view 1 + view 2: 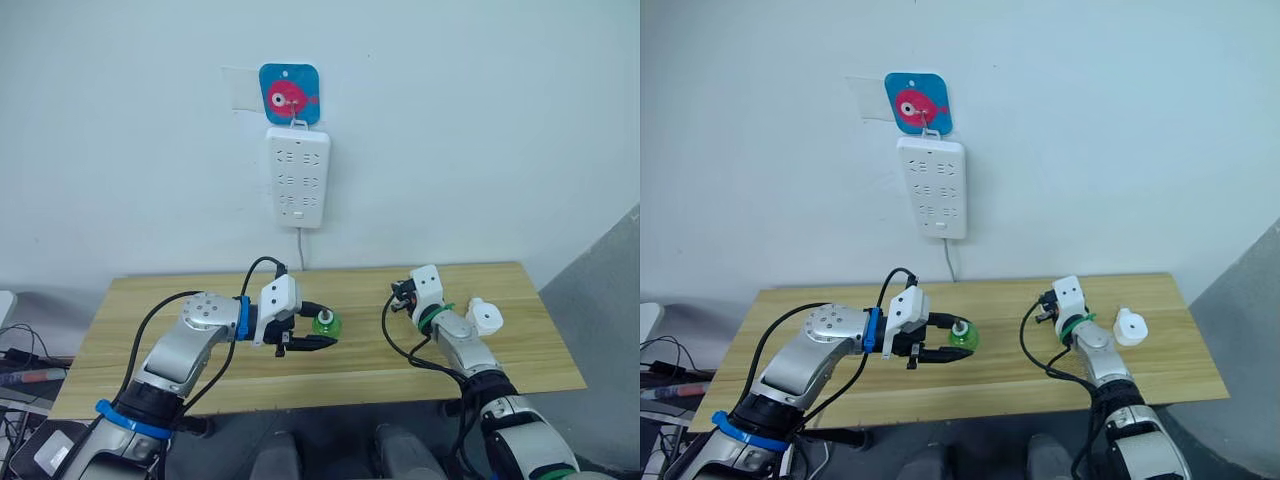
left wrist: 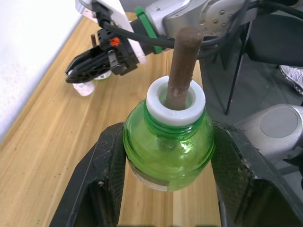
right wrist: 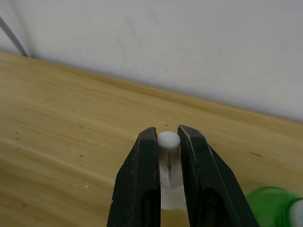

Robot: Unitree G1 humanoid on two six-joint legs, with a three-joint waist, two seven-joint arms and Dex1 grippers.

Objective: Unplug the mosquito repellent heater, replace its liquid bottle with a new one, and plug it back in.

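Observation:
My left gripper (image 1: 322,330) is shut on a small green bottle (image 2: 168,151), held above the table's middle. A brown wick (image 2: 182,66) stands bare from its white neck, with no cap on it. My right gripper (image 3: 166,135) is shut on a small white cap (image 3: 169,165), low over the table to the right of the bottle. Part of a second green bottle (image 3: 274,208) shows close beside that gripper. I cannot tell which bottle is the new one. The white mosquito repellent heater (image 1: 484,318) lies unplugged on the table, right of my right gripper.
A white power strip (image 1: 297,177) hangs on the wall above the table's far edge, under a blue hook plate (image 1: 289,94), with its cord dropping behind the wooden table (image 1: 150,300). Cables lie on the floor at the left.

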